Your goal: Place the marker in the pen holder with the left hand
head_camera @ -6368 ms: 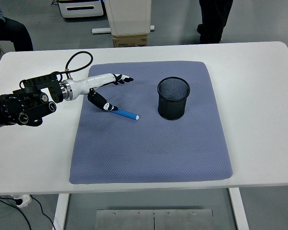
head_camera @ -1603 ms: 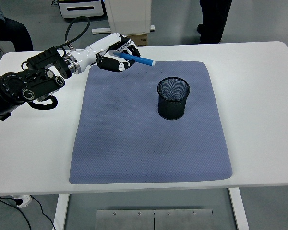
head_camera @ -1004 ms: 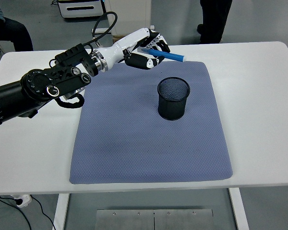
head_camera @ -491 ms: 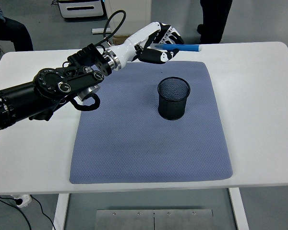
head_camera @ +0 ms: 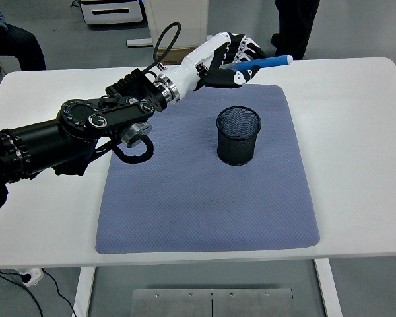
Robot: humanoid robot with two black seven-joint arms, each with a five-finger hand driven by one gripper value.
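My left hand (head_camera: 236,61) is raised over the far part of the blue-grey mat (head_camera: 204,191), its fingers shut on a blue marker (head_camera: 269,61). The marker lies nearly level, its tip sticking out to the right past the fingers. The black mesh pen holder (head_camera: 238,135) stands upright on the mat, below and slightly nearer than the hand. The marker's tip hangs above and behind the holder's far right rim, well clear of it. The right arm does not show.
The white table (head_camera: 356,132) carries the mat. Beyond its far edge are a cardboard box (head_camera: 179,54), a white cabinet base, a standing person's legs (head_camera: 292,26) and a seated person at the top left.
The left hand has picked up the marker from the mat's left part and carried it well up and to the right, to just behind the pen holder. The holder has stayed put.
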